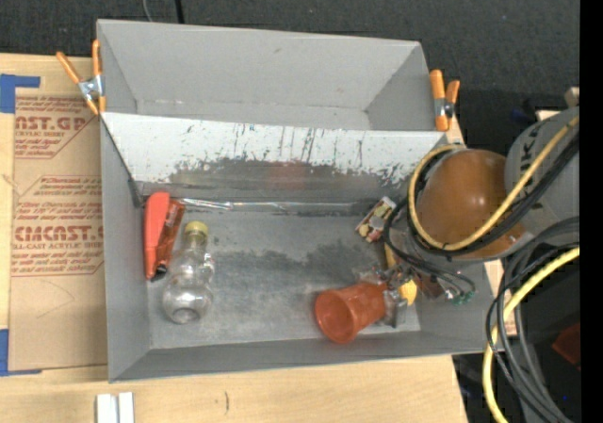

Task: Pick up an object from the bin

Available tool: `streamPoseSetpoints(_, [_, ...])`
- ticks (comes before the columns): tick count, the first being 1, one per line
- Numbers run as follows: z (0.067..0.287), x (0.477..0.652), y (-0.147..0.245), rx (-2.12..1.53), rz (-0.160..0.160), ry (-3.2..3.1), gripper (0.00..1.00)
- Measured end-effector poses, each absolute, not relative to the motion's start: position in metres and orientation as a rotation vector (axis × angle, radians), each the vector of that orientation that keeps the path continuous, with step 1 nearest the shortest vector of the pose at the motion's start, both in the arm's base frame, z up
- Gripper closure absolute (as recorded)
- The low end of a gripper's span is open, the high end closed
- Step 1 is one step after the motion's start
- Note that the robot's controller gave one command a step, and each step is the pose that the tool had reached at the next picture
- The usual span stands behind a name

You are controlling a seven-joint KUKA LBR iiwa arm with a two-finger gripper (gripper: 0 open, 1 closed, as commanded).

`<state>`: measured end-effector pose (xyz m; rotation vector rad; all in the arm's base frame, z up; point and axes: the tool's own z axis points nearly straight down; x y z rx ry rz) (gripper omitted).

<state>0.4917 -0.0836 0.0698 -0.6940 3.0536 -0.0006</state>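
Note:
An orange translucent cup (pixel 345 314) lies on its side near the bin's front right corner, its mouth towards the left. My gripper (pixel 394 295) is low in the bin at the cup's right end, touching or almost touching it, and is partly hidden under the arm's orange dome. A clear glass bottle (pixel 187 277) lies at the front left, with its neck pointing to the back.
A red-orange tool (pixel 158 233) lies along the left wall, beside the bottle's neck. The arm, its dome and its cables cover the bin's right side. Bare floor lies between the bottle and the cup.

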Motion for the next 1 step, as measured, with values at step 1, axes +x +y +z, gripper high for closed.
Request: streamPoseSetpoints(1, [0.2500,0.4816,-0.0921,-0.709,-0.006,3.041,1.00])
